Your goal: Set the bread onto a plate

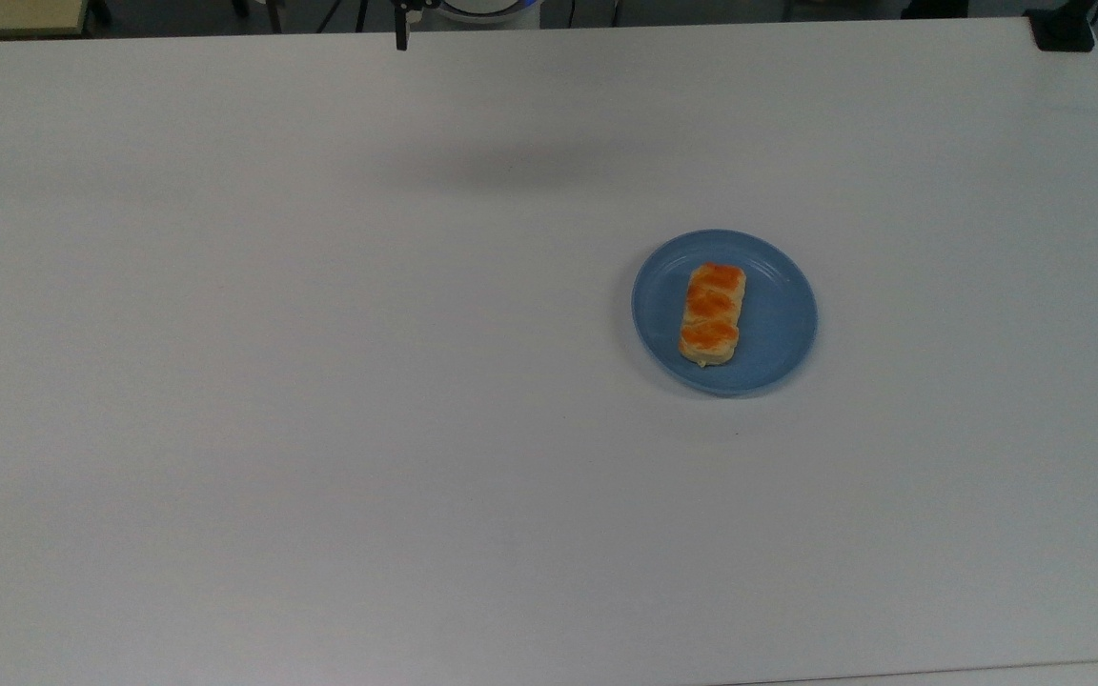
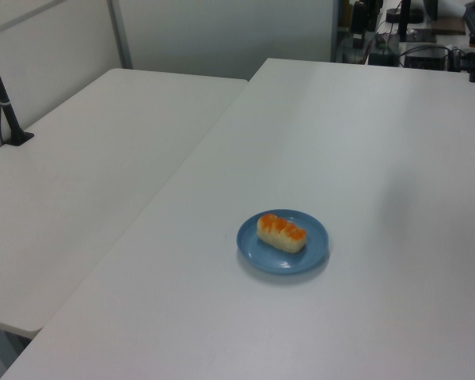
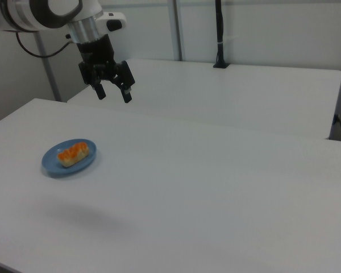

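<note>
Looking down through the top view, I saw the bread point(image 1: 712, 314) lying on the plate point(image 1: 778, 324), on the white surface point(image 1: 320, 381). The left view gave me the same: bread point(image 2: 282, 233) resting on plate point(image 2: 313, 245). In the right view my pincer point(image 3: 113, 92) hung spread and empty, with bread point(image 3: 73, 154) and plate point(image 3: 50, 162) well below it, toward the right view's left.

Robot arm: white-and-grey Franka arm point(image 3: 42, 12) cut off by the right view's top and left edges; base hidden.
Gripper: black two-finger gripper point(image 1: 401, 33), in the top view one fingertip shows, the rest cut off by the top edge.
Plate: round blue plastic plate point(image 1: 778, 314), floor beneath the bread hidden.
Bread: oblong pale-yellow bread piece with orange-brown bumps point(image 1: 712, 314), underside hidden.
</note>
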Robot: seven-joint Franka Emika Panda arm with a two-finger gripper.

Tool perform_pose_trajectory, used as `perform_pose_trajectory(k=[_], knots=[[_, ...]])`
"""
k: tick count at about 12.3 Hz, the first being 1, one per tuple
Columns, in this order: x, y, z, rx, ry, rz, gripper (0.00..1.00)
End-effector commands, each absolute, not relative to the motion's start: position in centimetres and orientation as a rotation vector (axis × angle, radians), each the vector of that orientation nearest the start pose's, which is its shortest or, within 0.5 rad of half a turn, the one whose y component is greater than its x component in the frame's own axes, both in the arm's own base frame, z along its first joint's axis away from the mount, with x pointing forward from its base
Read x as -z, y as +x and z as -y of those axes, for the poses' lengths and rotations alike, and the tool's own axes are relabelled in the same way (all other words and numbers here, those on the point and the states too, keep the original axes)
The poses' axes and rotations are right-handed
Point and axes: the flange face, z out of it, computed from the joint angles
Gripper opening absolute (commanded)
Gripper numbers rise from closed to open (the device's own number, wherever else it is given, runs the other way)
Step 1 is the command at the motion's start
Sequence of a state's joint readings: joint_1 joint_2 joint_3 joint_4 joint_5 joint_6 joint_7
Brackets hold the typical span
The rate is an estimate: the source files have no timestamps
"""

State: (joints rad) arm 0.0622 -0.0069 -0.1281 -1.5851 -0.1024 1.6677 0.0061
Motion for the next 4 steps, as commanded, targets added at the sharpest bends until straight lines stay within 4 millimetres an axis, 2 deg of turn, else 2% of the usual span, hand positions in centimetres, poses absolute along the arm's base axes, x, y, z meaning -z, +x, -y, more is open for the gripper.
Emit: perform_pose_trajectory(k=[1,4], knots=[[-63.24,55.14,4.43,0.151,-3.231,-0.13,1.0],[-62.74,55.04,3.92,0.094,-3.234,-0.117,1.0]])
